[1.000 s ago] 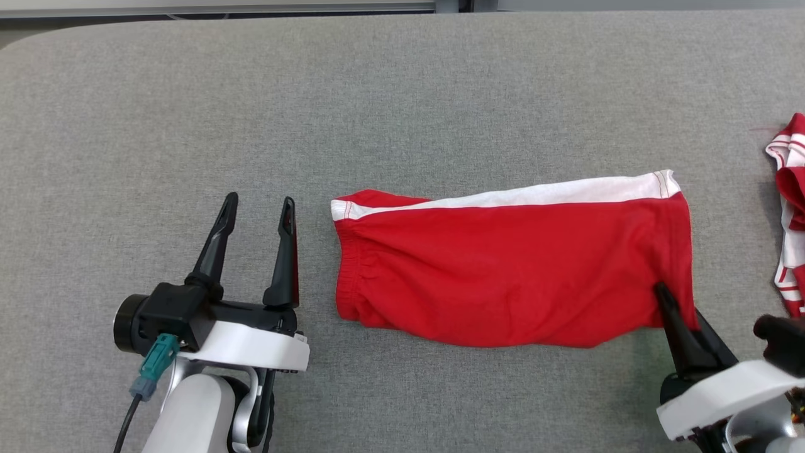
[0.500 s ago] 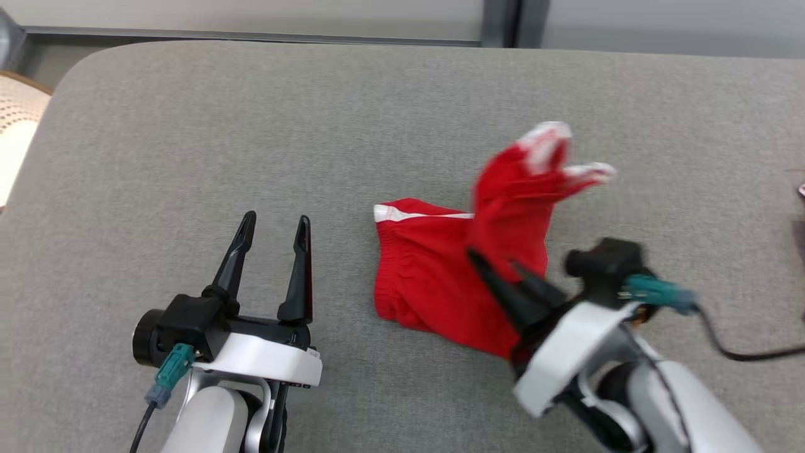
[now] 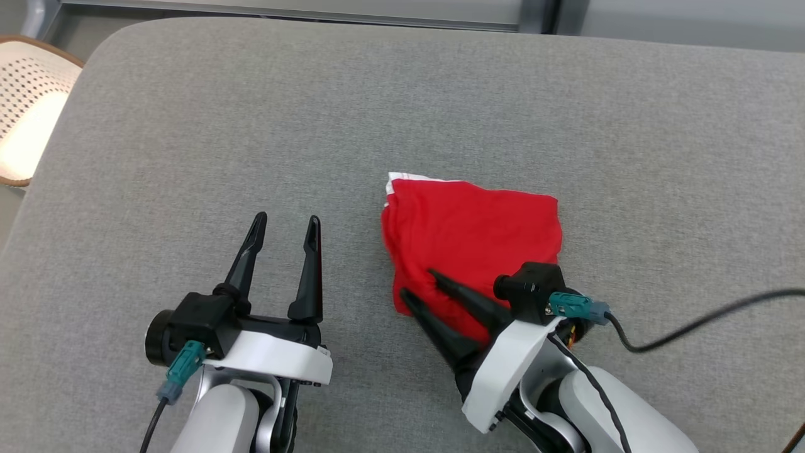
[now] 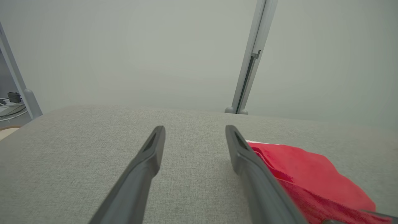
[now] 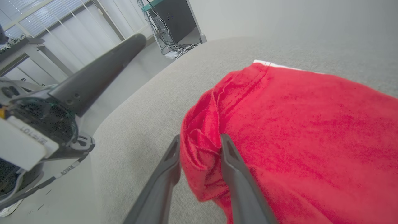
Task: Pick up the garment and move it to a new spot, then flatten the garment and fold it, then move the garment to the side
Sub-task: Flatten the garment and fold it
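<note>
At the far left, beyond the rounded corner of the desk [image 3: 188, 126], part of a pale perforated seat [image 3: 25, 126] stands off the desk's left edge. From that corner the grey cloth top runs bare along its far edge and down to the left pincer [image 3: 286, 220]. That pincer hovers with its fingers spread wide, pointing away from the robot, and has nothing between them. A narrow strip of bare desk lies between its right finger and the garment's left edge.

The garment [image 3: 478, 226], red and folded into a rough square, lies flat near the middle of the desk, a little right of centre. A thin white band [image 3: 409, 177] shows along its far left edge, and its left side is bunched in ridges.

The right pincer [image 3: 418, 283] comes in from the near right. Its fingers stand partly apart, astride a puckered fold at the garment's near left corner. The cloth rests on the desk rather than hanging.

Right of the garment the desk is open to the picture's edge, crossed near the robot by a dark cable [image 3: 692, 321].
</note>
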